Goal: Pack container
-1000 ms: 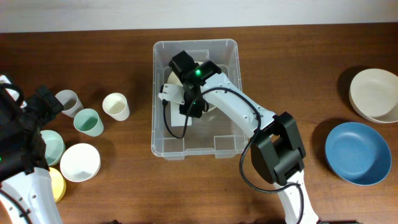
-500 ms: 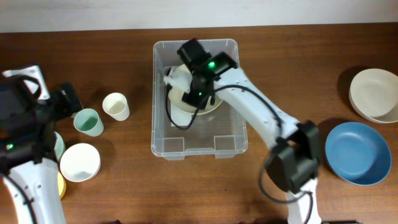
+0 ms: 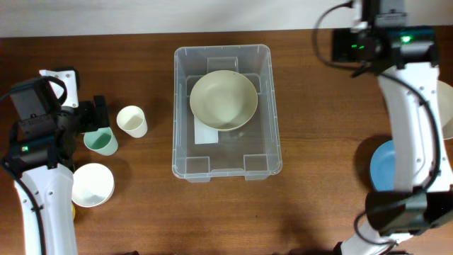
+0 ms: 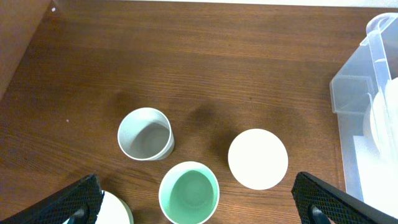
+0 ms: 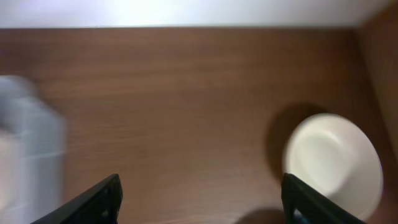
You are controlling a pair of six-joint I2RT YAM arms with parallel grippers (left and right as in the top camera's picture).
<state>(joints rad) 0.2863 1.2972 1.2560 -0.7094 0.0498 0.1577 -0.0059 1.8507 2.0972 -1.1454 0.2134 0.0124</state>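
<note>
The clear container [image 3: 177,106] stands mid-table with a cream bowl [image 3: 223,99] resting inside it, over the white label [image 3: 206,134] on its base. My right gripper [image 5: 200,199] is open with only bare wood between its fingers. In the overhead view it [image 3: 371,32] sits far back right, well away from the container. My left gripper [image 4: 199,196] is open, hovering above a mint cup [image 4: 189,193] without touching it. The container's corner [image 4: 367,93] shows at the right edge of the left wrist view.
A grey cup [image 4: 145,134] and a cream cup [image 4: 257,158] stand by the mint cup. A white bowl [image 3: 90,184] sits front left. A second cream bowl [image 5: 333,162] and a blue bowl [image 3: 382,177] lie at the right, partly behind my right arm.
My right gripper opened, left the cream bowl inside the container, and swung out to the back right. My left arm shifted slightly over the cups.
</note>
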